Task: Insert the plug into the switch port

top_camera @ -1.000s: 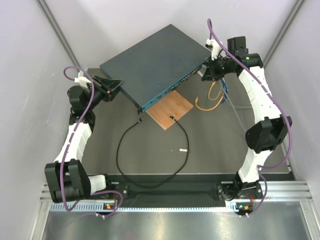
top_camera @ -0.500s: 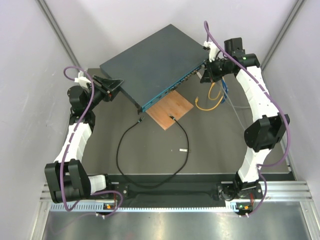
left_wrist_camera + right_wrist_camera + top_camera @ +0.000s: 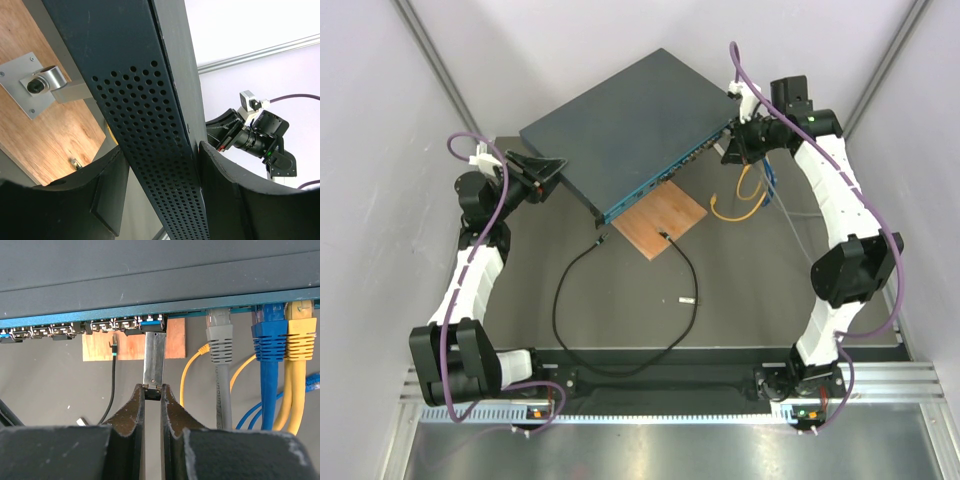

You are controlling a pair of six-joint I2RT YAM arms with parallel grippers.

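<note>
The switch, a flat dark blue-grey box, sits at the back with its teal front face turned toward the table. My left gripper is shut on the middle of its left side, and the perforated side fills the space between the fingers. My right gripper is shut on the black end of a silver module, whose far end meets a switch port. The thin black cable loops on the table, held by neither gripper. One plug tip lies by the switch's near corner. The other rests on the brown board.
A brown square board pokes out from under the switch front. Grey, blue and yellow cables are plugged in at the right end and trail onto the table. A small silver-black stick lies loose mid-table.
My right gripper has stayed at the switch's front face. The left arm, switch and black cable have not moved.
</note>
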